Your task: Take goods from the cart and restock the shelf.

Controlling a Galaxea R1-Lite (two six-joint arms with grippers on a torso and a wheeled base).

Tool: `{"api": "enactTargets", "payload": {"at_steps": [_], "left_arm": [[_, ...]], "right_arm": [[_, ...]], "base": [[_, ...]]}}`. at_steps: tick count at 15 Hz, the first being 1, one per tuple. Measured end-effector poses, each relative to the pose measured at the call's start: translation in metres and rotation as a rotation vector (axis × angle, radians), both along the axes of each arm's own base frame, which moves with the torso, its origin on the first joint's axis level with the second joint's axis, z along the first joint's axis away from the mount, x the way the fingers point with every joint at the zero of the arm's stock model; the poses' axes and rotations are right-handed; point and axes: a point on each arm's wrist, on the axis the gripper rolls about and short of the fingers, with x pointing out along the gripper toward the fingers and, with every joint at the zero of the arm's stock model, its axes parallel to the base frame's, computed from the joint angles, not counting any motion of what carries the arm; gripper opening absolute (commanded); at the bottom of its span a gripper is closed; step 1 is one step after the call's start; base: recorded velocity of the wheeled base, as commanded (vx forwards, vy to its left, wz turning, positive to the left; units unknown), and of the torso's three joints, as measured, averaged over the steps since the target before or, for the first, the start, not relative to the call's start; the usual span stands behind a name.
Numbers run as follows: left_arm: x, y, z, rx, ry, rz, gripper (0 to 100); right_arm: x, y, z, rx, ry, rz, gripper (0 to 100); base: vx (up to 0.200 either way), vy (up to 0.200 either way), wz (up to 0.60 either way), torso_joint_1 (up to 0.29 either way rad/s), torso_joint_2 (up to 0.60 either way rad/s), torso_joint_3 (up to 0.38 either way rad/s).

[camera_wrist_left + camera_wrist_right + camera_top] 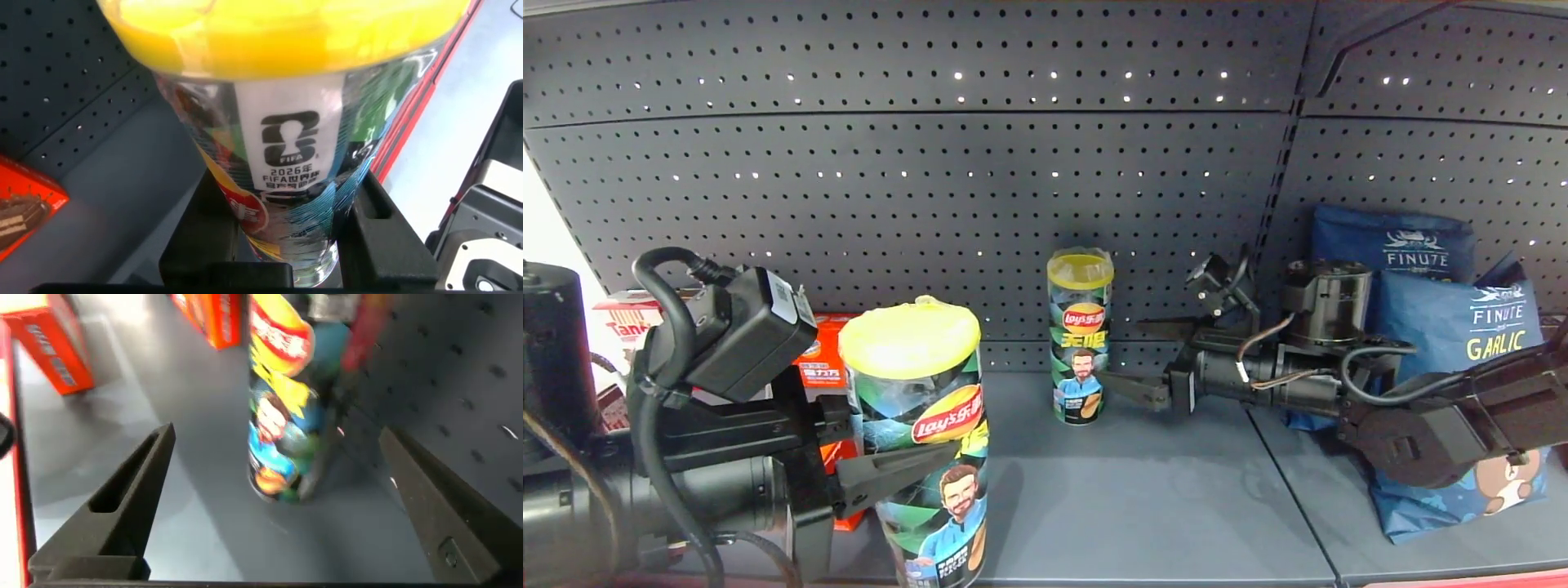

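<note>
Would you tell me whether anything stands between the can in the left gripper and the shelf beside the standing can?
Nothing visible does: bare shelf lies between the held can and the standing can; the right gripper is beyond it.

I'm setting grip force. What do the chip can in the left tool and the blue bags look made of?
Chip can: probably a stiff paperboard tube in glossy film, given the sheen; its yellow lid looks like translucent plastic. Blue bags: matte flexible packaging, creased and puffed; film or paper, I cannot tell.
</note>
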Motion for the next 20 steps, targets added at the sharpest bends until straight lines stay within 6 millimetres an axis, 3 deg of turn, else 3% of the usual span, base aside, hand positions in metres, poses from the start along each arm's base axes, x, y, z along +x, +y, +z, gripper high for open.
{"api": "enactTargets", "payload": {"at_steps": [12,20], "left_arm": [[-0.001,0.001,0.0,0.0,0.0,0.001,0],[-0.001,0.001,-0.001,0.001,0.002,0.003,0]], "right_arm": [[0.041,0.023,-0.032,0.046,0.02,0.067,100],[0.056,0.037,-0.058,0.034,0.054,0.076,100]], "base": [[0.0,0.0,0.0,0.0,0.0,0.0],[0.0,0.0,0.0,0.0,0.0,0.0]]}}
